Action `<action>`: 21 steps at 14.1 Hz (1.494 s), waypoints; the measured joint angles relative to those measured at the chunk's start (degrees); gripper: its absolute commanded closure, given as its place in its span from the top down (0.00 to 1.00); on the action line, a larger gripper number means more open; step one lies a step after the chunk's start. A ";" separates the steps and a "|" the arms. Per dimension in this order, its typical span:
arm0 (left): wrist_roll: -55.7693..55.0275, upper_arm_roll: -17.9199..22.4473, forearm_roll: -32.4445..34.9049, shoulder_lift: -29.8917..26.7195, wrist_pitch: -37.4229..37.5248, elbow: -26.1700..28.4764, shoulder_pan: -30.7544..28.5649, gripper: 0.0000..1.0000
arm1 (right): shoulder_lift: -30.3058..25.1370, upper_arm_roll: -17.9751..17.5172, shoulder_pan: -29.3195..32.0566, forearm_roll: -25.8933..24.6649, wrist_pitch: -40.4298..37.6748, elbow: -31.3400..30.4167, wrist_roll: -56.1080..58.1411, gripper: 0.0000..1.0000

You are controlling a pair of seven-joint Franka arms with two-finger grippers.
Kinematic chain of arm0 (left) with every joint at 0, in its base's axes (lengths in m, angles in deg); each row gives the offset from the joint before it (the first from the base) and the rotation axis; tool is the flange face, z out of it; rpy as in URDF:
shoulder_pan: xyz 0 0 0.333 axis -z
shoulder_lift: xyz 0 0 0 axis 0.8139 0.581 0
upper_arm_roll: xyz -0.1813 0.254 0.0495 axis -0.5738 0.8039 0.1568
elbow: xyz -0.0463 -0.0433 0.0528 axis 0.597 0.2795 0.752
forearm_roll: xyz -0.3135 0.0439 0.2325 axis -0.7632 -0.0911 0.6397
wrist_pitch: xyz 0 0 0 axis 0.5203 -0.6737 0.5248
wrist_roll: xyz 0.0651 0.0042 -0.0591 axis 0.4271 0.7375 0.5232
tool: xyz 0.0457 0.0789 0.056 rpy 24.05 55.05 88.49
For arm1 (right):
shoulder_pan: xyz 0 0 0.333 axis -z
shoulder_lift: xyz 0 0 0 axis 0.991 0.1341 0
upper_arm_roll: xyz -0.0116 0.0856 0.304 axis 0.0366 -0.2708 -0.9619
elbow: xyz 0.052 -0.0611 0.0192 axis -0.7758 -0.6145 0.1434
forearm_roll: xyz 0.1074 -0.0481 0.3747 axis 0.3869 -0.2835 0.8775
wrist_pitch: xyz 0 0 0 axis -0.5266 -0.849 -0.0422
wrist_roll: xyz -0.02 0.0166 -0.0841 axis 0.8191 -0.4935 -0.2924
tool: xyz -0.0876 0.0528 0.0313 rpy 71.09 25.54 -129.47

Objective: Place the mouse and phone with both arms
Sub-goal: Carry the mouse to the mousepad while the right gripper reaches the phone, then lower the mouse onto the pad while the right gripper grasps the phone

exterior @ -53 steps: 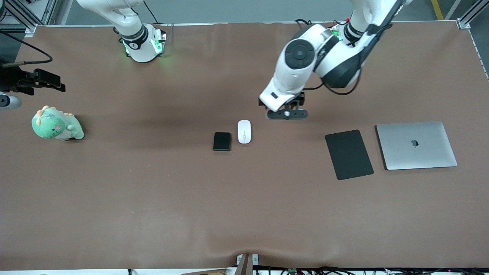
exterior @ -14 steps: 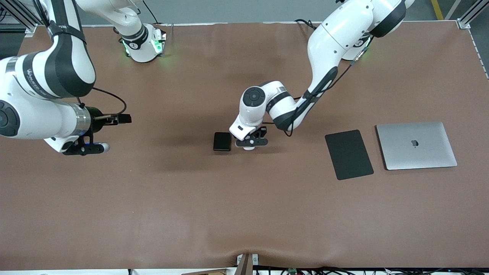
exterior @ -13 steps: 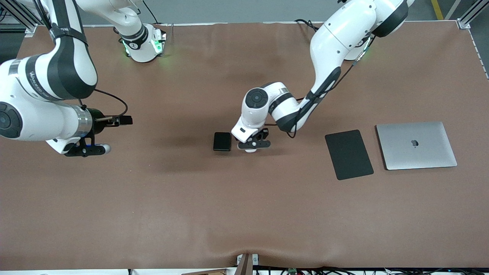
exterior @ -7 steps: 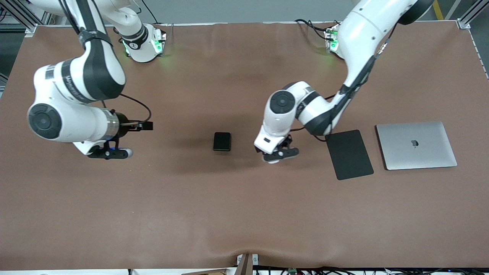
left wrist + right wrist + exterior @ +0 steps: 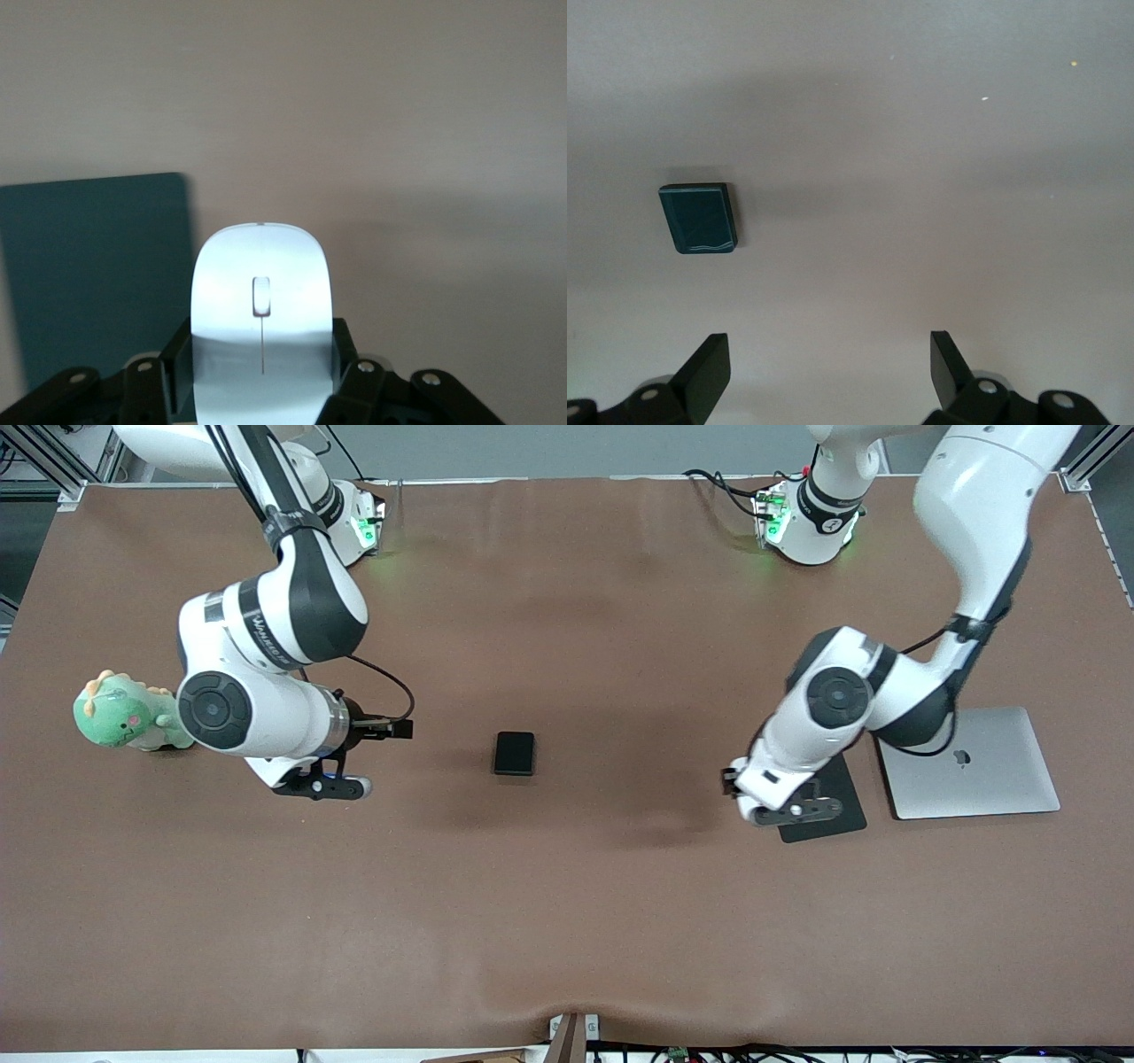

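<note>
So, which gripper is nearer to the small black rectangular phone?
The right gripper, open, over bare table toward the right arm's end from the phone. The left gripper holds the white mouse by the black mouse pad.

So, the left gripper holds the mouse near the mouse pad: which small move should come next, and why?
Probably the left gripper, shut on the white mouse, should carry it a little farther over the black mouse pad and then lower it. The mouse hangs at the pad's edge, not above its middle. The right gripper is open, hovering short of the phone.
</note>
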 measured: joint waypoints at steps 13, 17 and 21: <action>8.62 0.01 4.30 0.01 -13.56 14.37 -15.39 0.00 | 8.91 -0.07 -11.74 0.26 14.65 -0.27 -12.96 1.00; 8.61 0.02 4.56 2.24 -16.09 15.05 -16.44 0.00 | 10.98 -0.09 -14.14 0.56 23.53 -3.82 -14.27 1.00; 8.52 -0.03 4.56 3.81 -17.44 15.09 -16.44 0.00 | 13.77 -0.11 -16.23 1.27 27.98 -4.67 -16.22 1.00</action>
